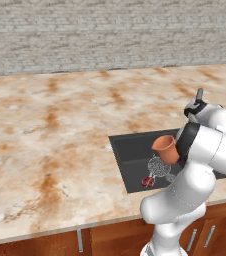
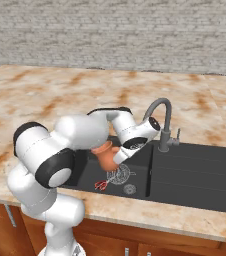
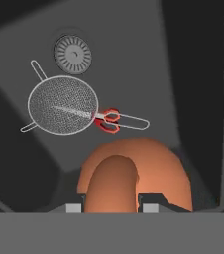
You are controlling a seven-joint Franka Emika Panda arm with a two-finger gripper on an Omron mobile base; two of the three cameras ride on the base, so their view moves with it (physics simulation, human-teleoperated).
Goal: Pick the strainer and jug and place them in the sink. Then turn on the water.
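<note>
Marbled orange-and-cream desk [image 1: 45, 130] runs below a grey brick wall [image 1: 110, 30], with one dark sink [image 1: 130, 150] recessed in it and one curved grey faucet [image 2: 160, 112] behind the basin. One strainer [image 3: 62, 105] lies flat on the sink floor near the round drain [image 3: 73, 53], its long axis running along the thin handle, with red-handled scissors lying across the strainer. One terracotta jug [image 3: 134, 176] hangs above the basin, gripped in the closed hand [image 3: 111, 208], its mouth tipped leftward in the left base view.

The orange jug [image 3: 134, 178] hangs tilted over the dark sink [image 2: 195, 170]; the silver strainer [image 3: 62, 105] lies on the sink floor, at the jug's ten o'clock in the hand view.
</note>
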